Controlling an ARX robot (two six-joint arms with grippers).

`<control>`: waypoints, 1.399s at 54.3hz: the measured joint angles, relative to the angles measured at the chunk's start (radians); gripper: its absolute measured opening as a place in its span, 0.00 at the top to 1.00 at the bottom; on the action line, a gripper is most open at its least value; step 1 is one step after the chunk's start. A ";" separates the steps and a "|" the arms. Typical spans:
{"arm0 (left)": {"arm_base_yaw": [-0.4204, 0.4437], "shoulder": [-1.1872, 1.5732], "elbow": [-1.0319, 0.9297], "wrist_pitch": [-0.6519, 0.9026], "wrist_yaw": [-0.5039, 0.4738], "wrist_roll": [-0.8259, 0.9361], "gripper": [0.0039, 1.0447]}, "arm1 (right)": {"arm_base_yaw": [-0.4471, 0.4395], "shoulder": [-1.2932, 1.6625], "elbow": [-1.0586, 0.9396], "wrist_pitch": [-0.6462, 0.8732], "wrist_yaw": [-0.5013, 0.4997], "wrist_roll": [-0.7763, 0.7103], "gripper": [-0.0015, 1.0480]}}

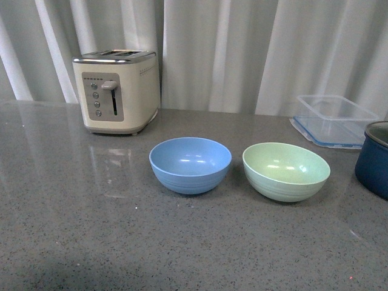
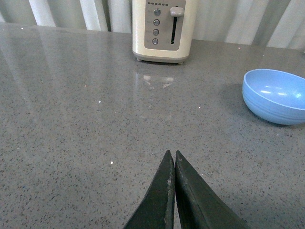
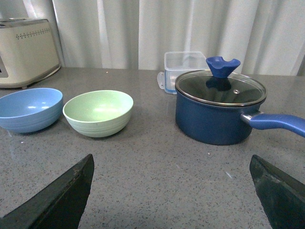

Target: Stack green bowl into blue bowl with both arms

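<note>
The blue bowl [image 1: 190,164] sits upright on the grey counter, with the green bowl [image 1: 286,171] just to its right, a small gap between them. Both are empty. Neither arm shows in the front view. In the left wrist view my left gripper [image 2: 172,153] is shut and empty over bare counter, with the blue bowl [image 2: 276,95] well ahead and off to one side. In the right wrist view my right gripper [image 3: 171,160] is open wide and empty, short of the green bowl [image 3: 98,112] and the blue bowl [image 3: 29,109].
A cream toaster [image 1: 117,91] stands at the back left. A clear plastic container [image 1: 334,120] lies at the back right. A dark navy pot [image 3: 219,112] with a glass lid and blue handle stands right of the green bowl. White curtains hang behind the counter.
</note>
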 joint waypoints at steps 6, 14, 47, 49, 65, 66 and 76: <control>0.000 -0.058 -0.016 -0.042 0.000 0.000 0.97 | 0.000 0.000 0.000 0.000 0.000 0.000 0.10; 0.000 -0.093 -0.048 -0.029 0.004 0.000 0.97 | 0.000 0.000 0.000 0.000 0.000 0.000 0.10; 0.000 -0.402 -0.048 -0.319 0.003 0.000 0.97 | 0.000 0.000 0.000 0.000 0.000 0.000 0.10; 0.000 -0.421 -0.048 -0.336 0.003 0.000 0.97 | 0.000 0.000 0.000 0.000 0.000 0.000 0.10; 0.000 -0.510 -0.048 -0.429 0.003 0.000 0.97 | 0.000 0.000 0.000 0.000 0.000 0.000 0.10; 0.000 -0.512 -0.048 -0.431 0.003 0.000 0.97 | 0.000 0.000 0.000 0.000 0.000 0.000 0.10; 0.000 -0.634 -0.048 -0.583 0.003 0.000 0.97 | 0.000 0.000 0.000 0.000 0.000 0.000 0.10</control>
